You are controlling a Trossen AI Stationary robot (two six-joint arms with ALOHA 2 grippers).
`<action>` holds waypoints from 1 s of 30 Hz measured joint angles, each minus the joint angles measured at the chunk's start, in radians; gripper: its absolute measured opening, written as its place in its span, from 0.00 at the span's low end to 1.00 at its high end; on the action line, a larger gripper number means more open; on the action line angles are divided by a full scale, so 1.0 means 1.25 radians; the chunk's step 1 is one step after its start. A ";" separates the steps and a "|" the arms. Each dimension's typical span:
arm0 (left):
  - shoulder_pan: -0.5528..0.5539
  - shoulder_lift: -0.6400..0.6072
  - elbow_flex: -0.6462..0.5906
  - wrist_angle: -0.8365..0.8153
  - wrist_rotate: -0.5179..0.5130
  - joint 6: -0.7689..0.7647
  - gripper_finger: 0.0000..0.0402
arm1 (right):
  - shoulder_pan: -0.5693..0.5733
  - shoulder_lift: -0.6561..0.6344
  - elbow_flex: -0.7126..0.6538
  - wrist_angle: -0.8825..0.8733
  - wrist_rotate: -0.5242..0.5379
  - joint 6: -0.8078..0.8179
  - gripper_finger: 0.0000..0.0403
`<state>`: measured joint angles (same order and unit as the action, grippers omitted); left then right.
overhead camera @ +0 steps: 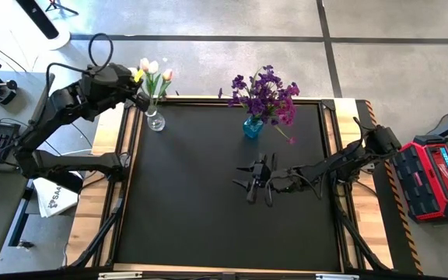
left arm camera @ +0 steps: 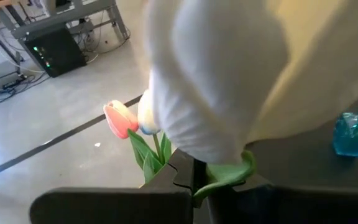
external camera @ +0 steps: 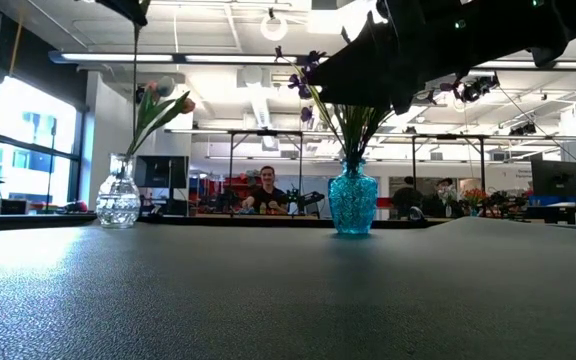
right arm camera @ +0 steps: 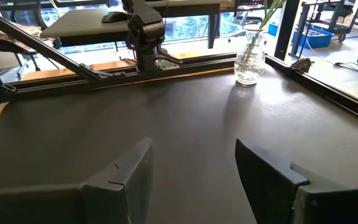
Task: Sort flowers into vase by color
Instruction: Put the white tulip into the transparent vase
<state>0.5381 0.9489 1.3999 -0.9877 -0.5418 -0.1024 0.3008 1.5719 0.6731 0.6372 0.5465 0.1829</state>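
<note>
Hovering low over the dark table, our right gripper is waiting, released and empty. Farther off, our left gripper is grasping a white tulip above the clear vase; we are judging that lowering its stem straight down suits best.

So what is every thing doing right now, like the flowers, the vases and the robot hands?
Clear glass vase: upright, holding white and pink tulips.
Blue glass vase: upright, full of purple flowers.
White tulip: held by its stem, above the clear vase.
Left hand: shut on the white tulip.
Right hand: open, empty, low over the black table mat.
</note>
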 joint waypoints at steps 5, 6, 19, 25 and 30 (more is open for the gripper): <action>0.000 0.001 0.008 -0.038 0.025 -0.020 0.00 | 0.000 0.000 0.000 0.000 0.000 0.000 0.49; 0.000 0.003 0.007 -0.054 0.025 -0.025 0.00 | 0.000 0.000 0.000 0.000 -0.001 0.000 0.49; 0.035 0.027 -0.091 -0.012 -0.024 -0.010 0.00 | 0.001 0.000 0.000 0.000 -0.006 -0.004 0.49; 0.078 0.058 -0.105 0.027 -0.018 0.007 0.05 | 0.001 0.000 0.000 0.000 -0.008 -0.001 0.49; 0.109 0.079 -0.107 0.028 0.004 0.033 0.16 | 0.001 0.000 0.000 -0.001 -0.035 0.001 0.49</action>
<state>0.6741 1.0481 1.2667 -0.9527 -0.5365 -0.0606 0.3016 1.5719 0.6731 0.6365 0.5033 0.1843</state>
